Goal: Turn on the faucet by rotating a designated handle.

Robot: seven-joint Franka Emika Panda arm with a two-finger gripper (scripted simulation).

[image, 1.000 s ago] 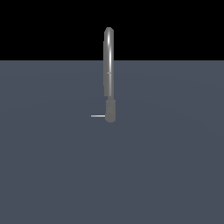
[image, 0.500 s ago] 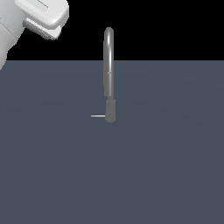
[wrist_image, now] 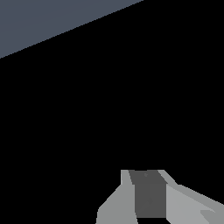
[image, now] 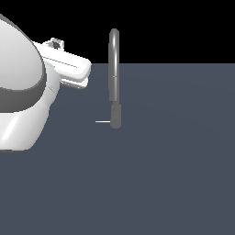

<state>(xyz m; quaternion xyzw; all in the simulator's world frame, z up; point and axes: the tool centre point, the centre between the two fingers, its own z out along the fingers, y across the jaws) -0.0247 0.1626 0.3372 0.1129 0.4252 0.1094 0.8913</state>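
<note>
The faucet (image: 114, 69) is a tall slim grey tube with an arched top, standing on a darker cylindrical base (image: 116, 116) mid-floor in the exterior view. The handle (image: 102, 121) is a thin light rod sticking out of that base toward the exterior view's left. My white arm (image: 23, 92) fills that view's left side, and its hand end (image: 69, 68) hovers above and to the left of the handle, well apart from the faucet. In the wrist view only the grey fingers (wrist_image: 175, 201) of my gripper (wrist_image: 146, 175) show, against black. Neither faucet nor handle appears in that view.
A flat dark grey-blue floor (image: 174, 174) spreads around the faucet. A wedge of the same floor (wrist_image: 39, 22) shows in the wrist view. Everything beyond it is black background.
The arm has swung in from the exterior view's upper left and now looms much larger, its hand end closer to the faucet. Faucet and handle have not moved.
</note>
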